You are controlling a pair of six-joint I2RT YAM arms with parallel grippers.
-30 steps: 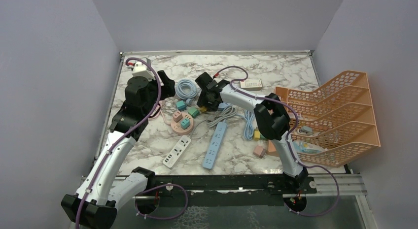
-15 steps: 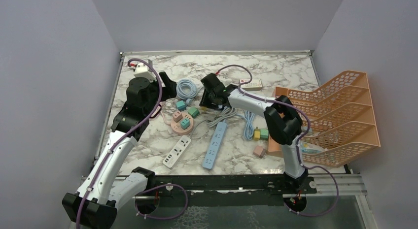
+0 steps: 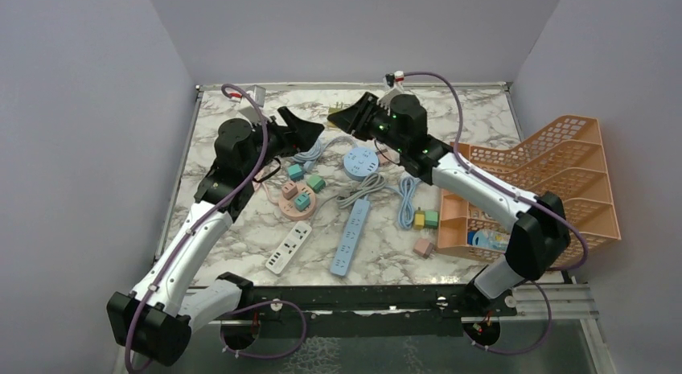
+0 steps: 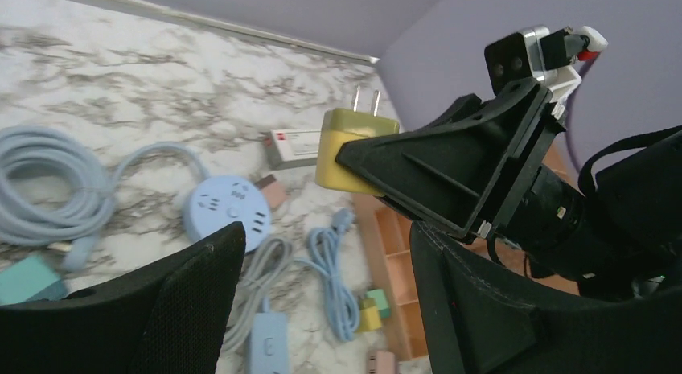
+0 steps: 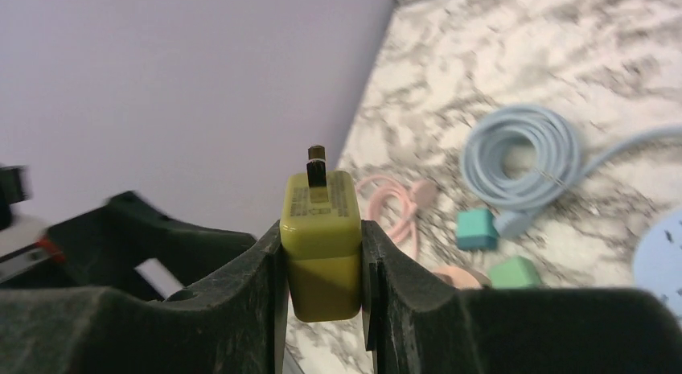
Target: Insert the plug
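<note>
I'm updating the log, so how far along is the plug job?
Done: yellow plug clamped in the right fingers, prongs free. In hand: held up near the open left fingers. To do: push it into a socket, perhaps the round blue outlet.

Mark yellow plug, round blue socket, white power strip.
yellow plug (image 5: 322, 277), right wrist view, body side
round blue socket (image 3: 360, 162), top view, top centre
white power strip (image 3: 288, 248), top view, socket face middle

Olive-yellow plug (image 5: 322, 245), grey-veined white marble table (image 3: 474, 115), orange rack (image 3: 563, 161)
</note>
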